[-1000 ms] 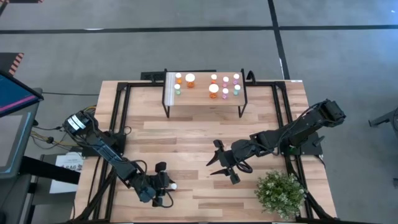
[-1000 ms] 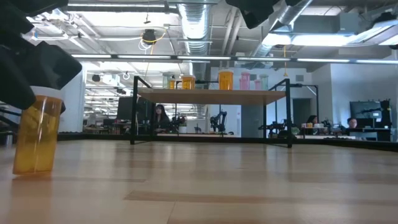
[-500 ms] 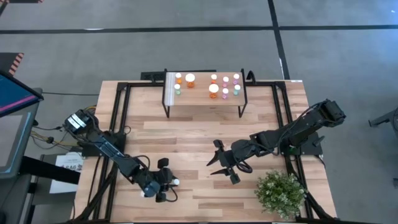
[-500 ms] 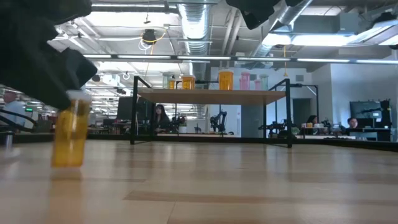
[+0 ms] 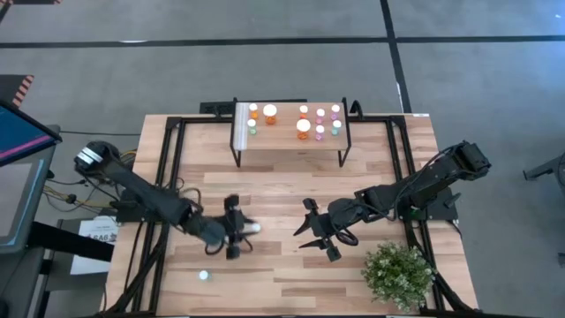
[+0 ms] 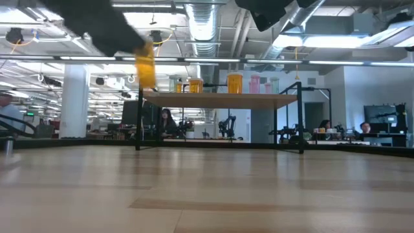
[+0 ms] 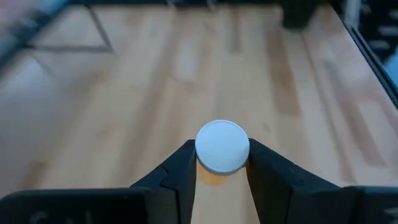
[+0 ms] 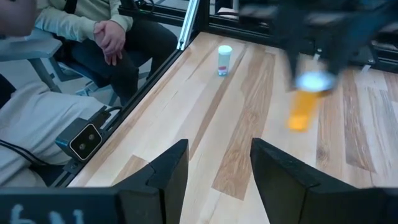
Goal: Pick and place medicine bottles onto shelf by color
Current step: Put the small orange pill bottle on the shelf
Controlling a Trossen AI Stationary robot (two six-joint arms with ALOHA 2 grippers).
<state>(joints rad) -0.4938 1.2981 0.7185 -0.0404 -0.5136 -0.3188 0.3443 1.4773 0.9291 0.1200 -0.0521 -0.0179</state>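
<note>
1. The left pincer is clamped on an orange translucent medicine bottle with a white round cap; in the left wrist view the cap sits squeezed between the two dark fingers.
2. In the low view that orange bottle hangs clear above the light wooden worktop, carried at about the height of the shelf top.
3. Near the left pincer, on the side away from the shelf, one small teal-and-white bottle stands alone on the worktop; the right wrist view shows it upright.
4. The small raised shelf with a light wood plank top and thin black legs lies well beyond both pincers, at the far edge of the worktop.
5. On its plank I count nine white-capped bottles: orange ones and a green one toward the white end panel, orange ones in the middle, pink ones and another green one toward the other end; exact colours of the smallest are hard to tell.
6. The right pincer hovers over the worktop's middle, just beside the left pincer, fingers spread apart and gripping nothing.
7. A bushy green plant sits near the right pincer.
</note>
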